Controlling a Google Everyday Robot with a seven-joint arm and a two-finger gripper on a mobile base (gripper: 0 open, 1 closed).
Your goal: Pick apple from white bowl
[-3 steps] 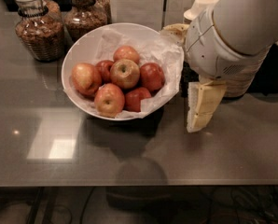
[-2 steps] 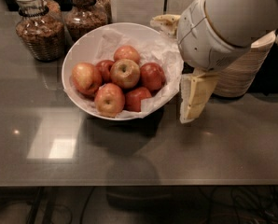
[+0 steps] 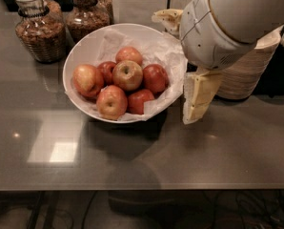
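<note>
The white bowl (image 3: 83, 46), lined with crinkled white paper, stands on the grey table and holds several apples. The apple (image 3: 127, 74), the palest one, yellow-gold with a dark stem dimple, lies on top in the middle of the pile, with redder apples around it. My gripper (image 3: 172, 68) hangs at the bowl's right rim, to the right of the apple and above table level. It is open and empty. One cream finger (image 3: 197, 97) points down beside the bowl, and the other finger (image 3: 167, 19) shows above the bowl's far right rim.
Two glass jars of brown granola (image 3: 40, 31) (image 3: 87, 16) stand behind the bowl at the left. A stack of beige disposable bowls (image 3: 247, 73) stands right of the gripper, partly hidden by my arm. The table's front edge (image 3: 142, 189) runs across the bottom.
My arm and gripper have moved left, closer to the bowl's right rim. The bowl and the apples have not moved.
</note>
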